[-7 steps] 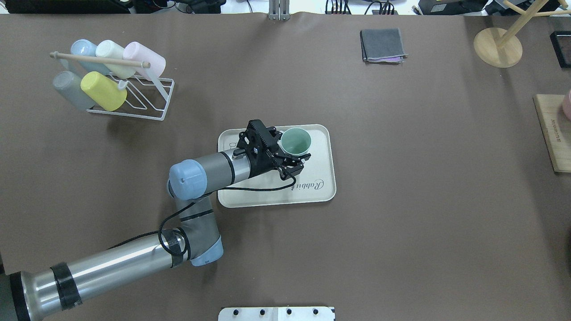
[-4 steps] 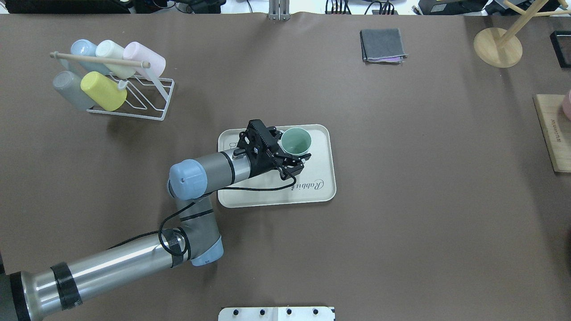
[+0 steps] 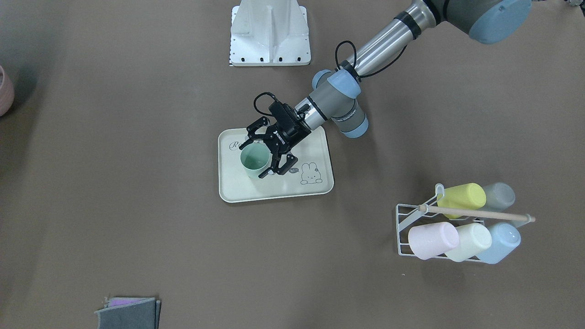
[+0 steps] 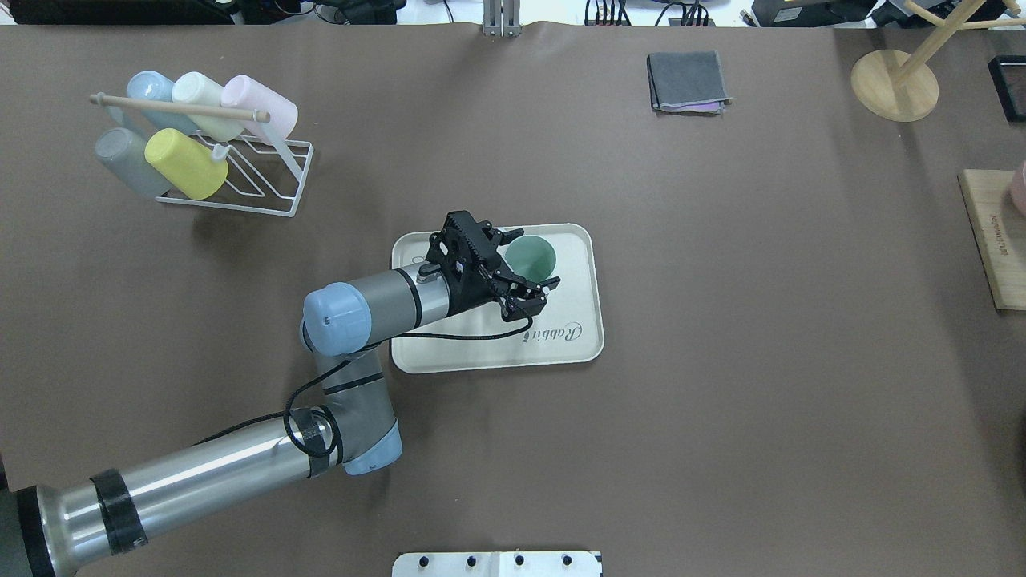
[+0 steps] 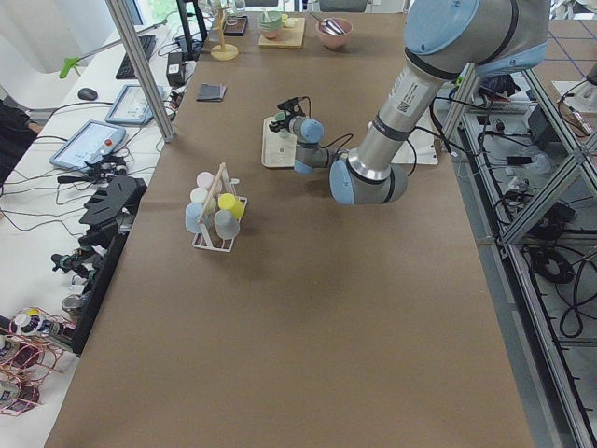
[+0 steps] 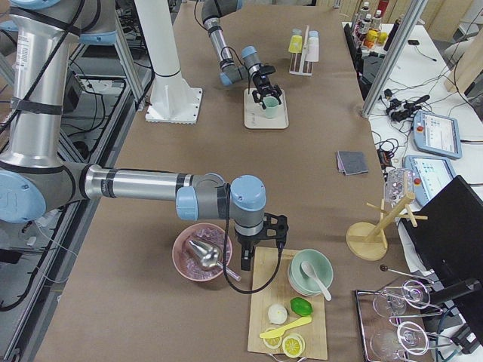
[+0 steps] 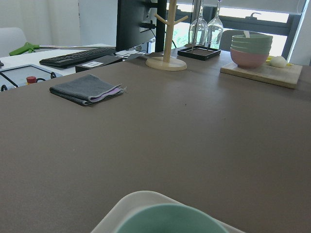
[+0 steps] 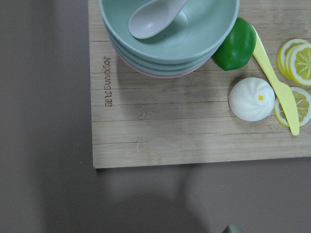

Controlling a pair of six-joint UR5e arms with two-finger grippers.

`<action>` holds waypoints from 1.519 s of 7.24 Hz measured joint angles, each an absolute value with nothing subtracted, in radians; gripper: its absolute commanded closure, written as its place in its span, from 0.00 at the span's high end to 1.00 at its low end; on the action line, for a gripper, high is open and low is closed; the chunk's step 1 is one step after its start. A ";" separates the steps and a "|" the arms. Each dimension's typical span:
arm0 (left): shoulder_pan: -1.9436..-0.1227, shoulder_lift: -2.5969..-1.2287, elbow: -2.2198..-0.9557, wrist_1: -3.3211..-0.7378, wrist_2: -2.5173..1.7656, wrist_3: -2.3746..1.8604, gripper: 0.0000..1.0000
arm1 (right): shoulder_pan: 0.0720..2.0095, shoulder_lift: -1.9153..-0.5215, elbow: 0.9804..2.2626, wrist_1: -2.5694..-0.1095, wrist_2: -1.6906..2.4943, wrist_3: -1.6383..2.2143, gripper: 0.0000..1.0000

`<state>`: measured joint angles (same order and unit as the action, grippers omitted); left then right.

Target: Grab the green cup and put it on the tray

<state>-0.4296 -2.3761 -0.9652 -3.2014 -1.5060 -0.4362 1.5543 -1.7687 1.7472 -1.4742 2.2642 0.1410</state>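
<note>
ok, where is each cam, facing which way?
Overhead: behind the robot, looking forward, down; left arm enters left.
Front: across the table, facing the robot; left gripper straddles green cup on tray.
Exterior left: table end, along it; left arm near.
Exterior right: opposite end; right arm near.
Left wrist: above the cup, facing grey cloth; no body.
Right wrist: straight down on wooden board; no arm.
Shared: overhead and front both show the tray.

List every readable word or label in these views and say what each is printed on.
"Rabbit": script on the tray, upside down in the overhead view.
"Joyoung", then two characters I cannot read: engraved on the wooden cutting board.
White lettering on the left tool: too small to read.
Speech bubble printed on the tray: too small to read.
</note>
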 measured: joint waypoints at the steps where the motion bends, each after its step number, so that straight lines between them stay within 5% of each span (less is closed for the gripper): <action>1: -0.433 -2.376 -0.982 -3.201 -1.509 -0.438 0.99 | 1.554 -1.768 1.747 -1.474 2.264 0.141 1.00; 4: -0.458 -2.393 -1.144 -3.107 -1.541 -0.455 0.99 | 1.553 -1.767 1.747 -1.474 2.264 0.141 1.00; 8: -0.549 -2.518 -1.356 -2.462 -1.574 -0.402 0.99 | 1.543 -1.763 1.747 -1.473 2.264 0.147 1.00; 11: -0.640 -2.583 -1.386 -2.068 -1.556 -0.404 0.99 | 1.535 -1.763 1.747 -1.473 2.258 0.150 1.00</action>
<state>-0.6396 -2.5834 -1.3859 -2.0680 -1.5564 -0.4036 1.5348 -1.7629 1.7472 -1.4732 2.2577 0.1501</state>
